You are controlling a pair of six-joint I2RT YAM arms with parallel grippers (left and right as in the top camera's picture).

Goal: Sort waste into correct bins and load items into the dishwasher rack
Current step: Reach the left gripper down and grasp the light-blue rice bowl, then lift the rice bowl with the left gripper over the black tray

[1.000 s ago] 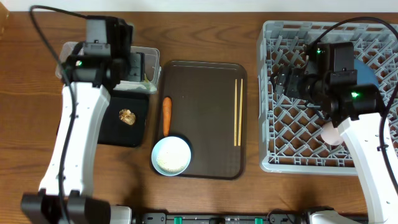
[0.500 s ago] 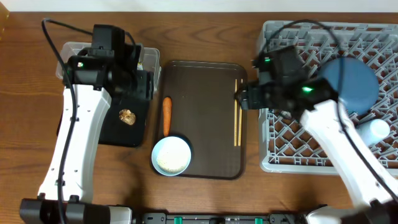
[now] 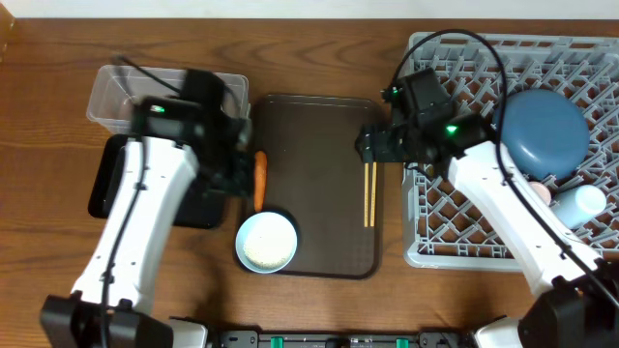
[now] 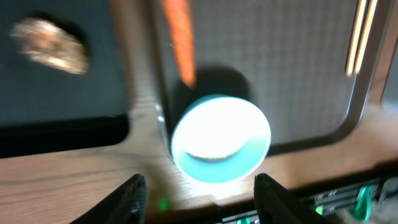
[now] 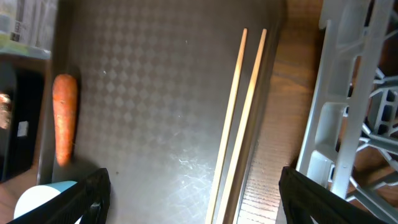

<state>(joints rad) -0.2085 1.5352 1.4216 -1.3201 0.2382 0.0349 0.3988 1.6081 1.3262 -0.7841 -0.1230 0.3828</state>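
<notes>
The orange carrot (image 3: 259,179) lies on the dark brown serving tray (image 3: 314,126), with the bowl of rice (image 3: 266,242) just below it. My left gripper (image 3: 237,164) is open and empty over the tray's left edge; its wrist view shows the carrot (image 4: 177,31), the bowl (image 4: 221,137) and the brown food lump (image 4: 50,43) on the black tray (image 4: 56,124). My right gripper (image 3: 372,145) is open and empty above the chopsticks (image 3: 368,193), which run between its fingers (image 5: 196,199) in the right wrist view (image 5: 242,112). The blue plate (image 3: 546,130) lies in the grey rack (image 3: 435,58).
The clear tub (image 3: 116,92) stands at the back left, above the black tray (image 3: 106,179). A pink cup (image 3: 542,191) and a light blue cup (image 3: 588,201) lie in the rack below the plate. The rack wall (image 5: 336,124) stands right of the chopsticks.
My left arm has moved from the clear tub toward the front right, to the carrot. My right arm has swung left out of the rack to above the chopsticks, uncovering the plate.
</notes>
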